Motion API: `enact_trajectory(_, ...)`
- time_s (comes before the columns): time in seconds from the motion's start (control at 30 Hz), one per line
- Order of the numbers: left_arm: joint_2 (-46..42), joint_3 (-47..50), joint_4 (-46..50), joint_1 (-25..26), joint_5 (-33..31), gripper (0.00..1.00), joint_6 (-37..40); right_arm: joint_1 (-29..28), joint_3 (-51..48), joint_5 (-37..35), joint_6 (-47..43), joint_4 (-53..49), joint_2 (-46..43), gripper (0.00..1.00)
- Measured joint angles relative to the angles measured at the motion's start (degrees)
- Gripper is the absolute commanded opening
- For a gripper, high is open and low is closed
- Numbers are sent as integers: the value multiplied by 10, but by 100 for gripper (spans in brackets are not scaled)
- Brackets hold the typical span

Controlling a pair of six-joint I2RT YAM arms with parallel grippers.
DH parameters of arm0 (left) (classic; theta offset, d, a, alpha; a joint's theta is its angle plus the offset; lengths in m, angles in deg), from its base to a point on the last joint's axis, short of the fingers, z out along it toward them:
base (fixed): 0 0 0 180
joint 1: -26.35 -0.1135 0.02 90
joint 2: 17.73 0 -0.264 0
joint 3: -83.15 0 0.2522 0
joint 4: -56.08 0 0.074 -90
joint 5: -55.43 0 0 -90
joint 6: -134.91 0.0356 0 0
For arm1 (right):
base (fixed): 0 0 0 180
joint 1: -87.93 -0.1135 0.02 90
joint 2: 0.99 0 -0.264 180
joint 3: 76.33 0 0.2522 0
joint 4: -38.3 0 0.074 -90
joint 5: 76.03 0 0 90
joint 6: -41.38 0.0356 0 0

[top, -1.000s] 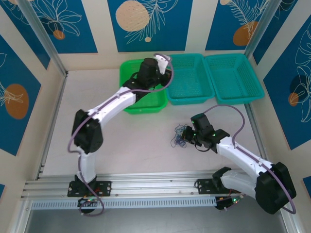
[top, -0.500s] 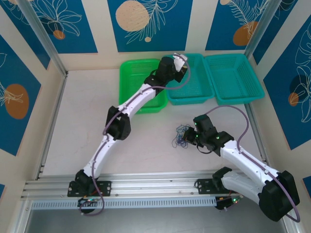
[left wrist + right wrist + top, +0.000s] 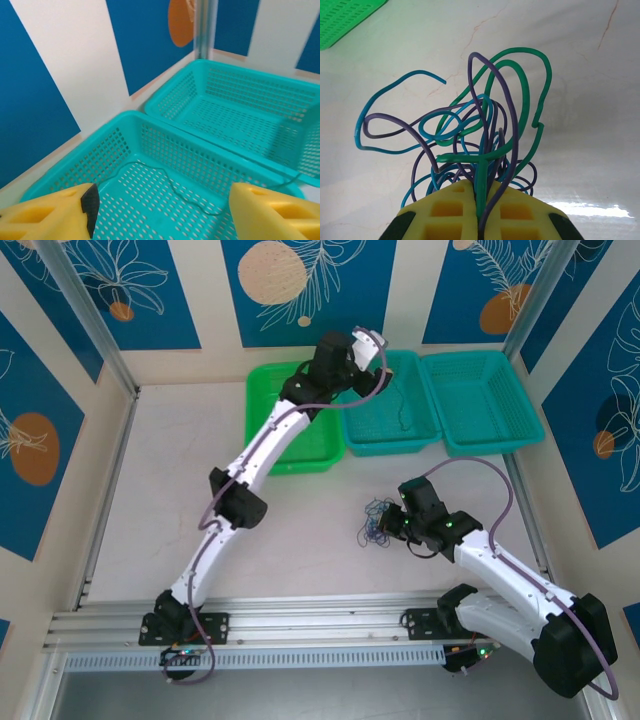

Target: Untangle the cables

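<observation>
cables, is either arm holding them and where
The right gripper has its jaws shut on the cables, at the tangle's edge. The left gripper, open, holds nothing.

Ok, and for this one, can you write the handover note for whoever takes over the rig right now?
Left pincer: open and empty, above the middle teal basket.
Right pincer: shut on the tangle of cables, low over the table in front of the baskets.
Done: one thin cable lies alone on that basket's floor.
Left: the blue, green and purple strands in the tangle are looped through each other. They need pulling apart, probably one at a time.
</observation>
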Motion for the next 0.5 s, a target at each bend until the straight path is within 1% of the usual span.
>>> enact_trajectory(0.07,-73,73,8,-1,16,70,1,3,4,1,-6,-8,0,0)
enact_trajectory(0.13,-169,178,9,-3,22,70,4,8,14,6,-14,-17,0,0)
enact_trajectory(0.23,-313,332,-2,-5,20,70,10,10,31,21,-27,-20,0,1)
enact_trajectory(0.33,-425,444,-11,-6,8,69,7,10,44,43,-36,-14,1,1)
enact_trajectory(0.37,-454,477,-16,-6,6,68,-1,10,46,52,-38,-10,3,1)
enact_trajectory(0.43,-526,579,-41,-6,3,67,-28,10,46,72,-45,6,12,1)
enact_trajectory(0.5,-592,694,-69,-7,8,66,-71,10,46,93,-51,21,27,1)
